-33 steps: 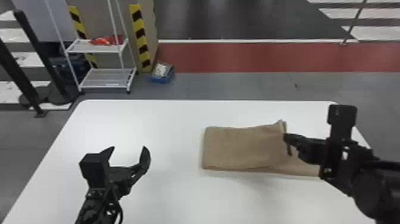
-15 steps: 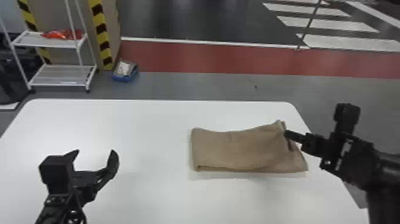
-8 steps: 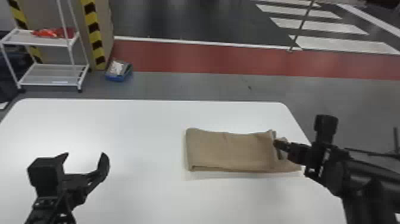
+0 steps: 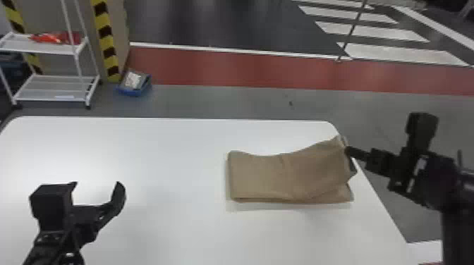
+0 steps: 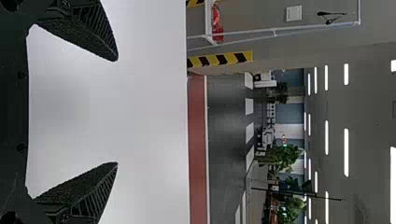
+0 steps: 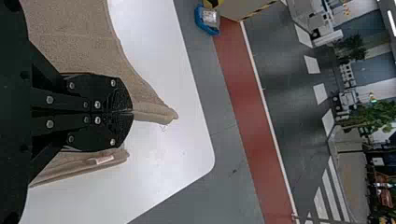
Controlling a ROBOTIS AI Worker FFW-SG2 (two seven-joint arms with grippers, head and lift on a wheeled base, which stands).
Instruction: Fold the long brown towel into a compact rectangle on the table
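Likely light and limp, the brown towel point(image 4: 261, 178), folded over at the counter's point(image 4: 169, 158) right side, is best held by its upper layer's end (where the right pincer point(image 6: 132, 112) is clenched on it), the left pincer point(image 4: 97, 183) released.

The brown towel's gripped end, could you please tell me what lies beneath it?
Beneath the end held by the right gripper lies another layer of the brown towel, with a small pale tag, on the white table. Anything farther in between the layers is covered.

Blk arms point(image 4: 458, 225), slvr screws point(image 6: 97, 104), ribbed fingers point(image 5: 95, 35)
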